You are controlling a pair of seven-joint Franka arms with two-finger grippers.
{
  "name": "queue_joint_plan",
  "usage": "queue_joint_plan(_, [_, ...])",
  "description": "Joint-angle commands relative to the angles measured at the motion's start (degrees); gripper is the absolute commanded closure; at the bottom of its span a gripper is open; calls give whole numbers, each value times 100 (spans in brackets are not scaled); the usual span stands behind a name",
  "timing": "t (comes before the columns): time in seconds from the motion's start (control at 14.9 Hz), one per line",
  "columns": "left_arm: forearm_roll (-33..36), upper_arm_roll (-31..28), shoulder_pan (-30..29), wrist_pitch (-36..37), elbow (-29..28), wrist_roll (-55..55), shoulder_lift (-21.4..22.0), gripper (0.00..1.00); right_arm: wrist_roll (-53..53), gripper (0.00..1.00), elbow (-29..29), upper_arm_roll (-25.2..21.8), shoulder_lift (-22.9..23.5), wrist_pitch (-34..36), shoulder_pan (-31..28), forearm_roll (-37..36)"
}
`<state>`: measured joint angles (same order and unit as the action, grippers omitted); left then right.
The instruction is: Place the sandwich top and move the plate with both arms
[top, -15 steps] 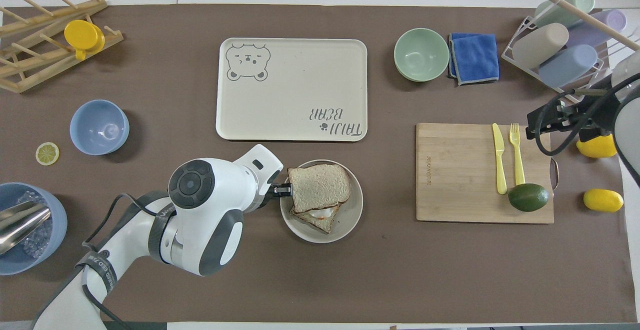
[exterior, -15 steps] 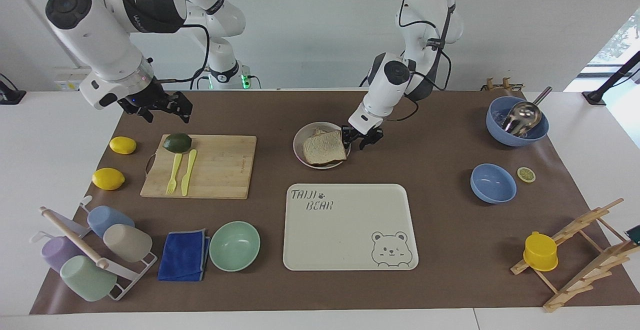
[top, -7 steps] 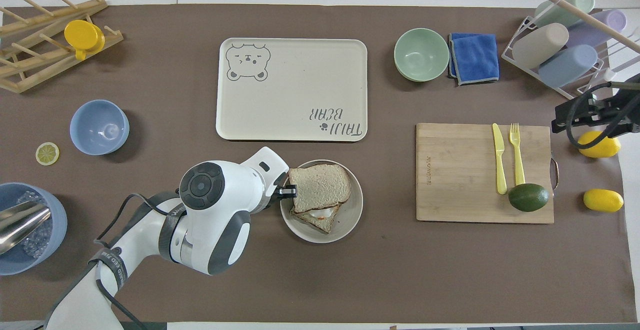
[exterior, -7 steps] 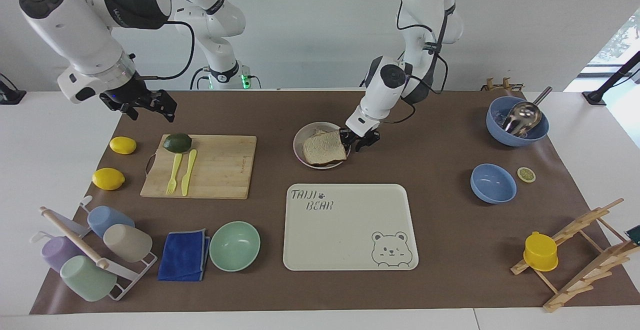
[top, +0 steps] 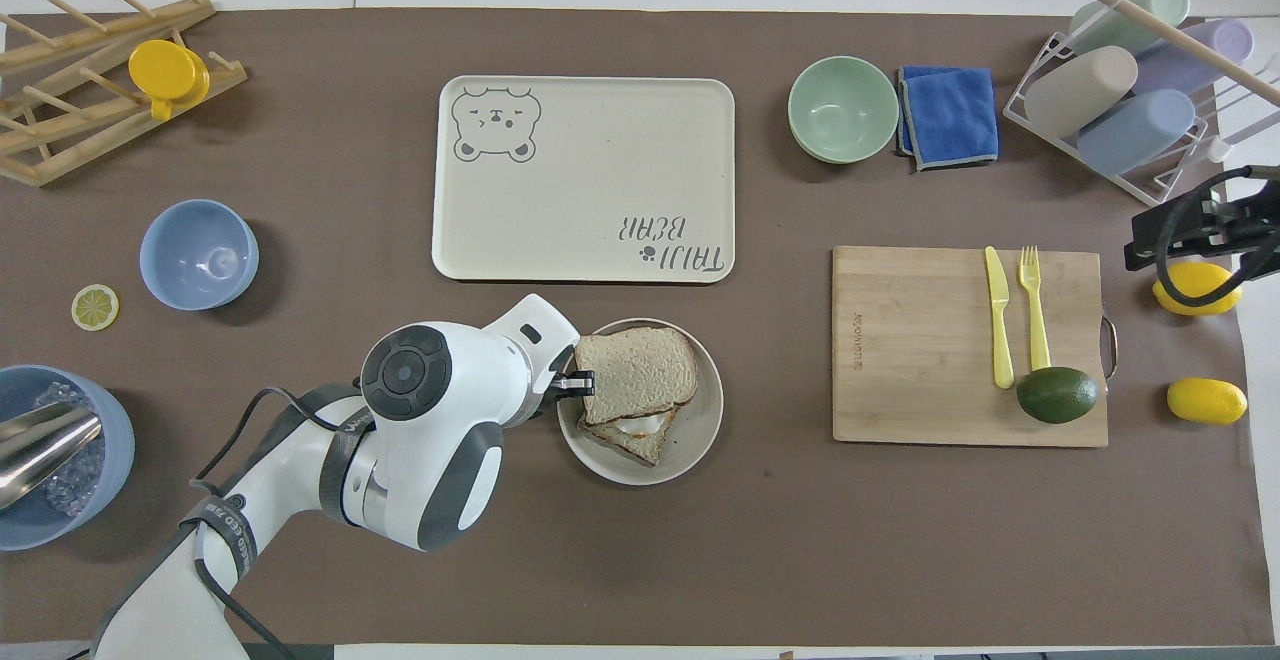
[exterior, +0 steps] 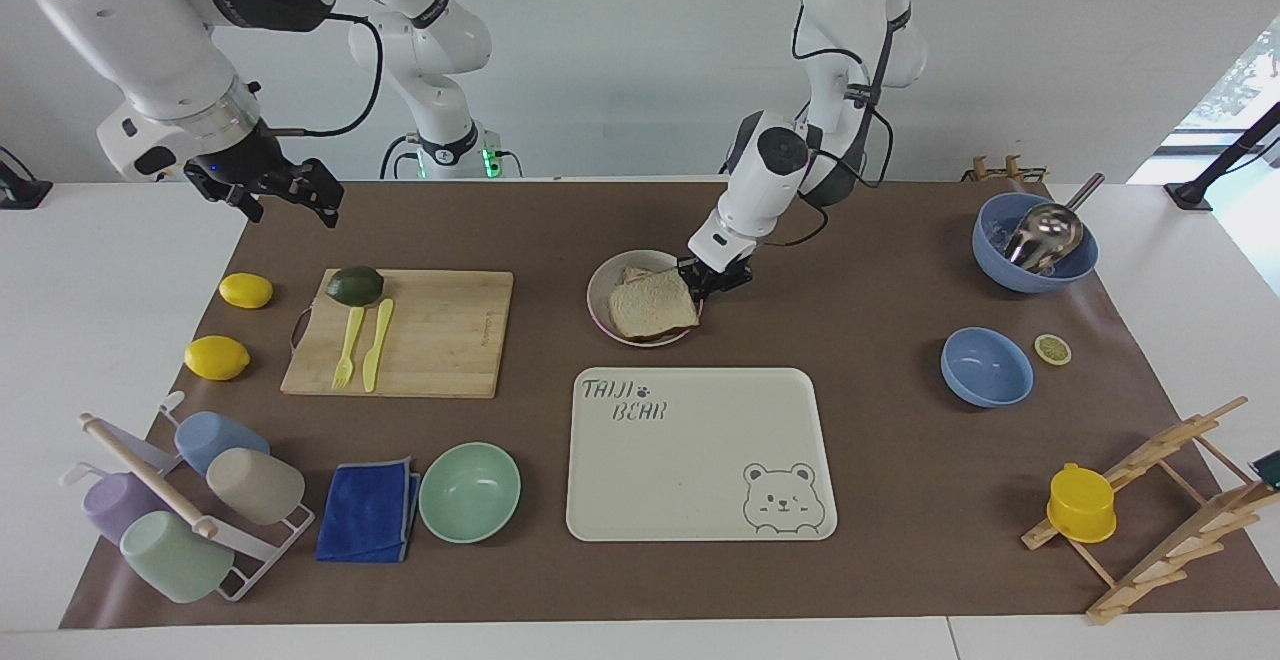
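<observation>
The sandwich top (exterior: 652, 302) (top: 637, 372), a pale brown bread slice, lies on a lower slice with egg on the round beige plate (exterior: 600, 290) (top: 700, 425). My left gripper (exterior: 703, 283) (top: 578, 380) is down at the plate's rim, on the side toward the left arm's end of the table. Its fingertips are shut on the rim. My right gripper (exterior: 290, 202) (top: 1150, 245) hangs open in the air with nothing in it. It is above the mat's edge at the right arm's end, over the lemon (top: 1195, 285) there.
A cream bear tray (exterior: 700, 455) lies just farther from the robots than the plate. A wooden cutting board (exterior: 440, 340) with an avocado (exterior: 354, 285), knife and fork lies toward the right arm's end. A green bowl (exterior: 469, 491), blue cloth, cup rack, blue bowls and wooden rack sit around the mat.
My left gripper has closed on the plate's rim, and the plate has shifted slightly. My right gripper has risen and drawn back toward its own end of the table.
</observation>
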<state>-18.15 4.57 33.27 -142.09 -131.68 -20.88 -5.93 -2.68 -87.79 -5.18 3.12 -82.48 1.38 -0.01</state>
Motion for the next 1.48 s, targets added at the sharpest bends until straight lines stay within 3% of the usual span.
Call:
queue_joint_plan(0.0, [-83, -88, 66, -82, -42, -21, -75, 100, 136, 0, -18, -18, -48, 39, 11, -26])
queue_joint_plan(0.34, [-153, -80, -197, 163, 116, 180, 100, 100, 145, 0, -19, -18, -57, 100, 11, -35])
queue_joint_plan(0.67, [-654, -97, -873, 1726, 1440, 699, 84, 100, 118, 0, -98, -9, -66, 91, 11, -26])
queue_joint_plan(0.87, [-663, -123, -1015, 1747, 1943, 726, -171, 100, 127, 0, -107, -9, -66, 92, 11, -26])
queue_joint_plan(1.01, [-663, -150, -1163, 1685, 2338, 726, -504, 100, 127, 0, -98, -9, -66, 92, 11, -26])
queue_joint_plan(1.28, [-602, -150, -1366, 1729, 3515, 726, -1584, 100, 127, 0, -107, -9, -66, 92, 11, -26])
queue_joint_plan(1.41, [-575, -150, -1454, 1633, 3798, 734, -2007, 100, 127, 0, -107, -9, -66, 92, 11, -26])
